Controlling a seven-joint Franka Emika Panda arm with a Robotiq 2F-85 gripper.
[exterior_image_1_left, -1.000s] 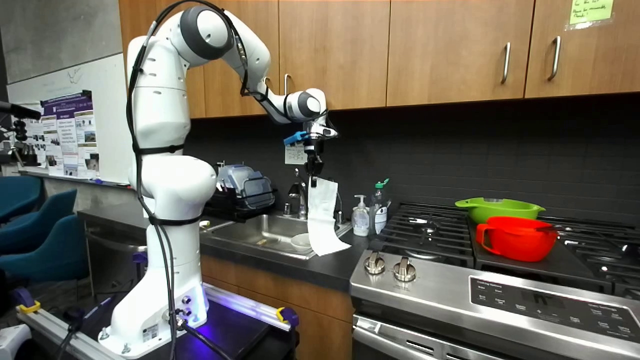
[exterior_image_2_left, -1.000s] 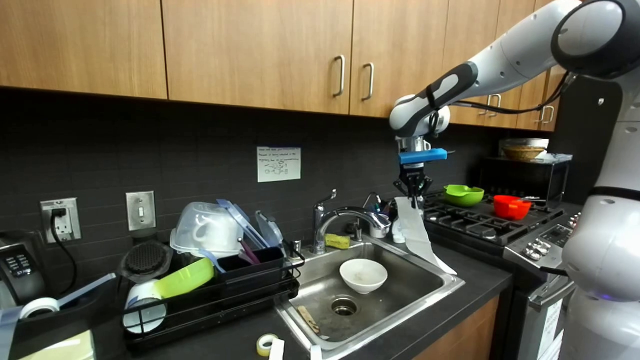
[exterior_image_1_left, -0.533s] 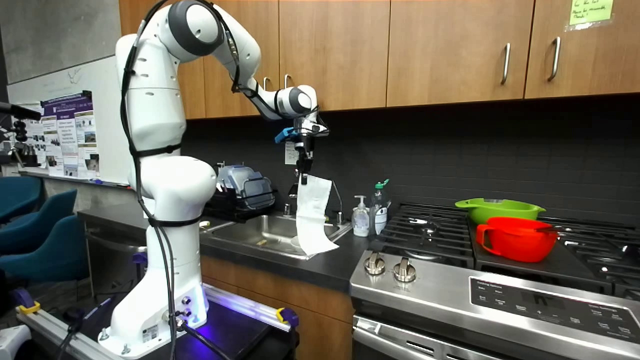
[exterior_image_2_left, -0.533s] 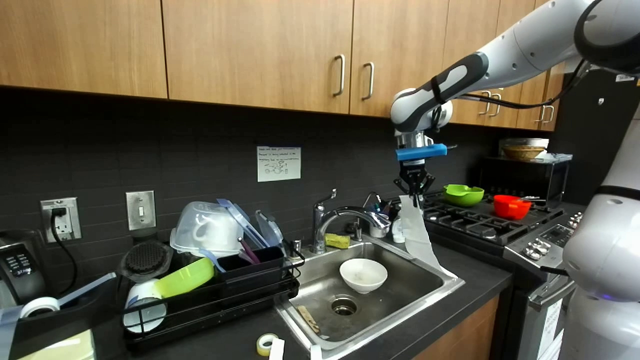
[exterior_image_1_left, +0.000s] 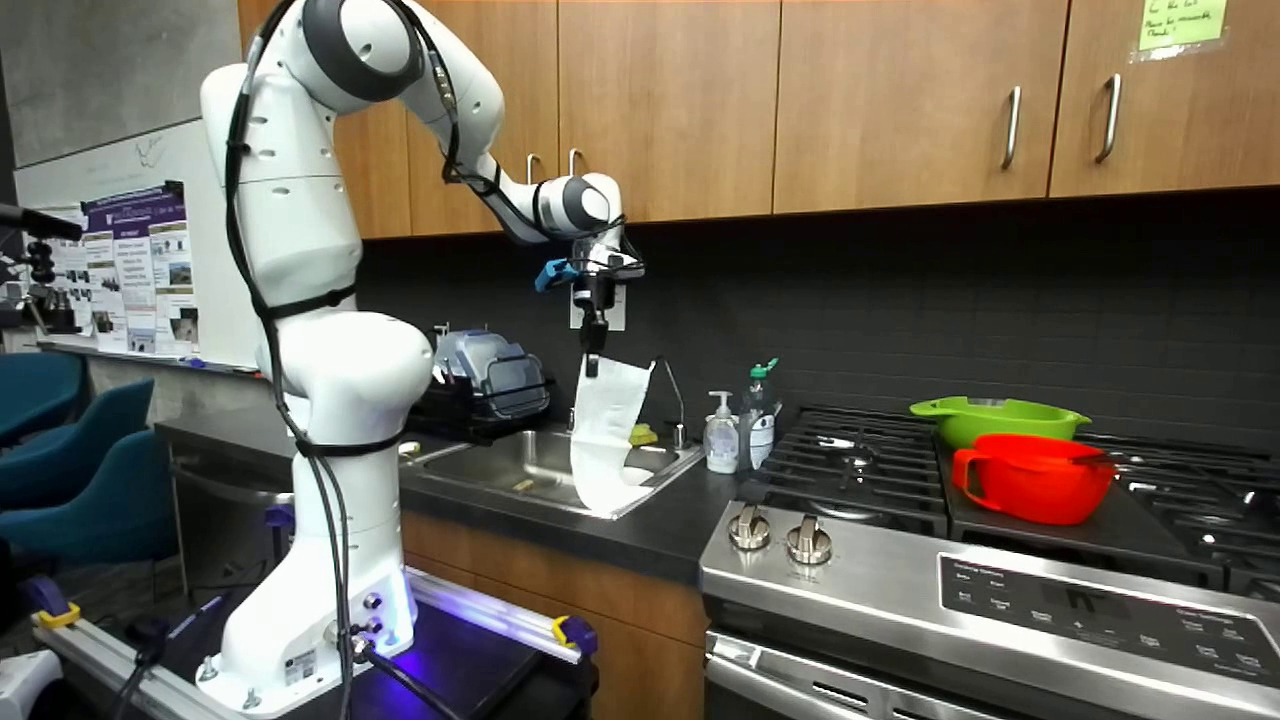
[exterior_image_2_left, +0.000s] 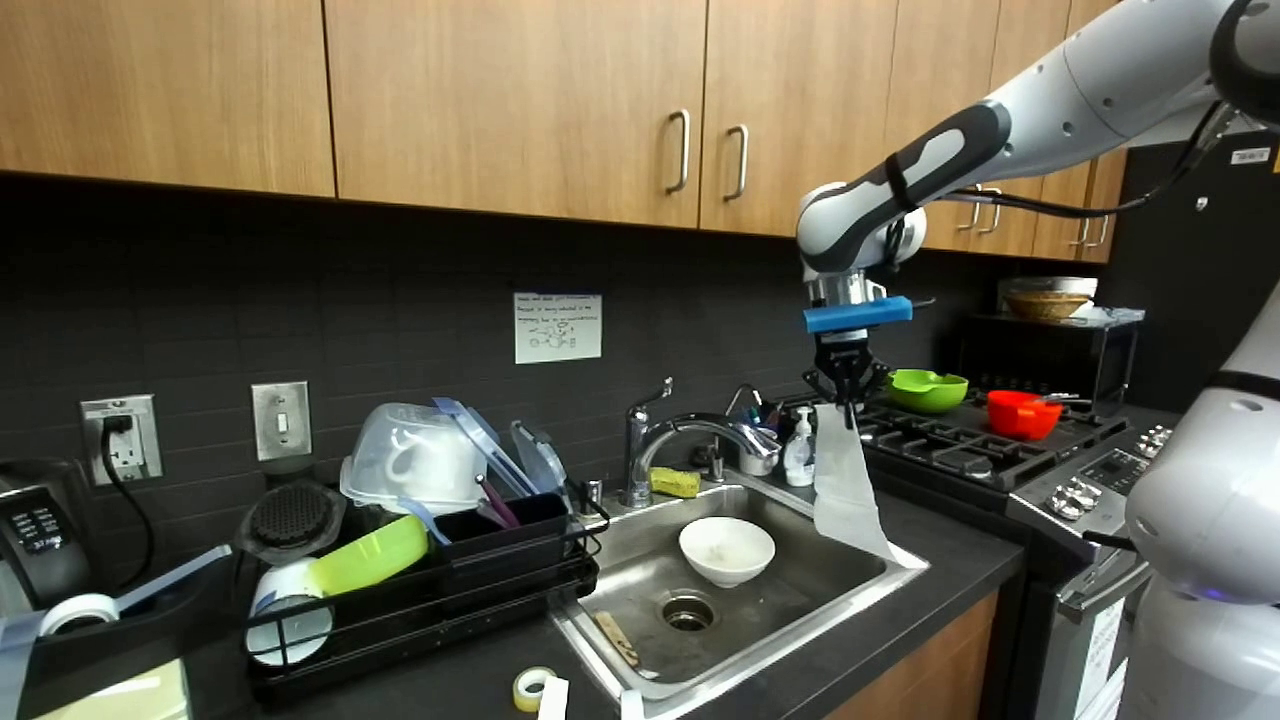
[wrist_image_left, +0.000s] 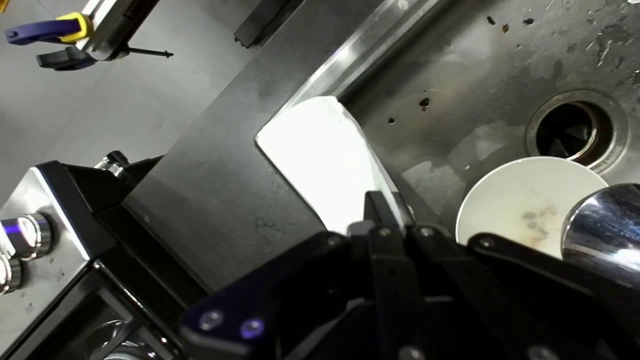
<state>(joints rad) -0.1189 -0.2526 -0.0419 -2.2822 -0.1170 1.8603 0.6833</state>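
Hanging from your hand (wrist_image_left: 390, 206), which is clamped on its upper end, a white paper towel (exterior_image_1_left: 605, 425) trails down over the rim of the stainless-steel sink (exterior_image_2_left: 800, 632), between the white bowl (exterior_image_2_left: 727, 552) and the gas range (exterior_image_1_left: 870, 590).

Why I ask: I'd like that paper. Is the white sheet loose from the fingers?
No: in an exterior view, the fingers grip the white sheet by its top.

Overexposure blanches the white sheet (wrist_image_left: 330, 160) in the wrist view; deep shadow lies beneath the cabinets (exterior_image_1_left: 670, 110).
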